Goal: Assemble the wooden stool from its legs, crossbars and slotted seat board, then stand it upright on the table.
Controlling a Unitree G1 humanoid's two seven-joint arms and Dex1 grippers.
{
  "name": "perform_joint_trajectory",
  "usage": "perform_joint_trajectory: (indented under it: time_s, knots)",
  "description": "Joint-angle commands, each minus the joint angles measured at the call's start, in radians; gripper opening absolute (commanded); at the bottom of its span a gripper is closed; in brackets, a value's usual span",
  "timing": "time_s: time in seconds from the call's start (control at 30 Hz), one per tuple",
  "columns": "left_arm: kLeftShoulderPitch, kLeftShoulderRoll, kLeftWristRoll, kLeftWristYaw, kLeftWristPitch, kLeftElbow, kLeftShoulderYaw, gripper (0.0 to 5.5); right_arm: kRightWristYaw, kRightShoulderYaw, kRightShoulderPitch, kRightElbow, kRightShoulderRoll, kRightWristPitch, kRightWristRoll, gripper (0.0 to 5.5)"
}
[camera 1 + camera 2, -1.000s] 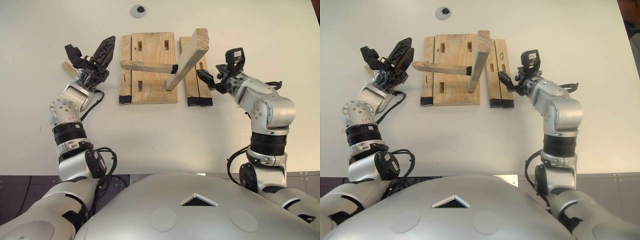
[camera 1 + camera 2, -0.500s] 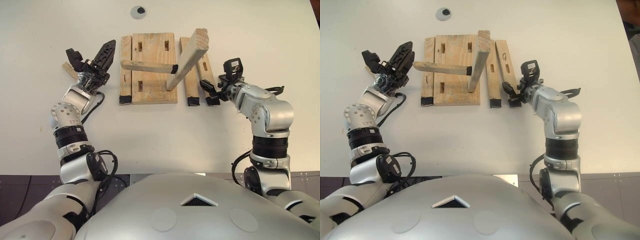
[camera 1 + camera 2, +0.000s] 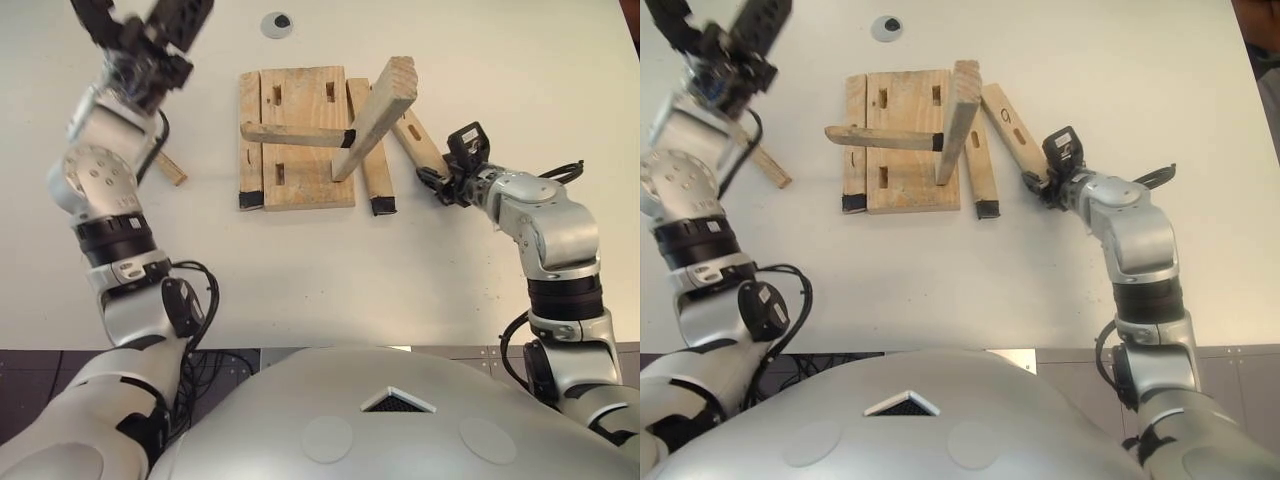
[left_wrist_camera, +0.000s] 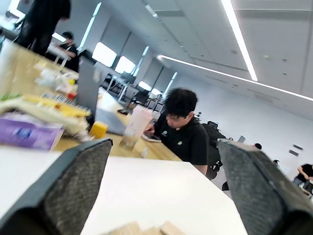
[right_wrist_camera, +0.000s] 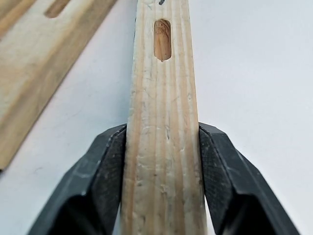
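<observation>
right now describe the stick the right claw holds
Find the slotted seat board flat mid-table. Right of it, past the black-tipped stick alongside, is the outer stick. It splays the most away from the board, near end in the right claw.

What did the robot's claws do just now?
The right claw closed on the near end of the slotted leg and swung it out to the right, away from its neighbour. The left claw lifted high off the table, open. The seat board, standing leg and crossbar stayed put.
</observation>
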Motion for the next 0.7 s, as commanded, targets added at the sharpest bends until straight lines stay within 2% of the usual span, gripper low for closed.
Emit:
perform_joint_trajectory:
  time_s: [0.03,0.2,0.3,0.37,0.57,0.7]
  knots:
    - [-0.086,0.020,-0.036,0.003,0.049,-0.024,-0.021,3.94,-0.001,-0.138,-0.127,0.061,0.033,-0.033,0.074,2.02]
    - [-0.152,0.003,-0.073,-0.030,0.101,-0.011,-0.069,3.94,0.058,-0.240,-0.229,0.105,0.024,-0.087,0.162,2.02]
    - [-0.212,-0.031,-0.072,-0.130,0.103,0.077,-0.136,3.94,0.240,-0.227,-0.308,0.112,-0.010,-0.195,0.234,2.02]
    - [-0.249,-0.045,-0.079,-0.198,0.136,0.150,-0.168,3.94,0.344,-0.248,-0.361,0.132,0.010,-0.206,0.323,2.02]
    - [-0.285,-0.083,-0.051,-0.295,0.169,0.210,-0.253,3.94,0.450,-0.253,-0.434,0.167,0.055,-0.148,0.487,2.02]
    - [-0.291,-0.105,-0.063,-0.305,0.173,0.198,-0.258,3.94,0.481,-0.238,-0.452,0.171,0.055,-0.101,0.554,2.02]
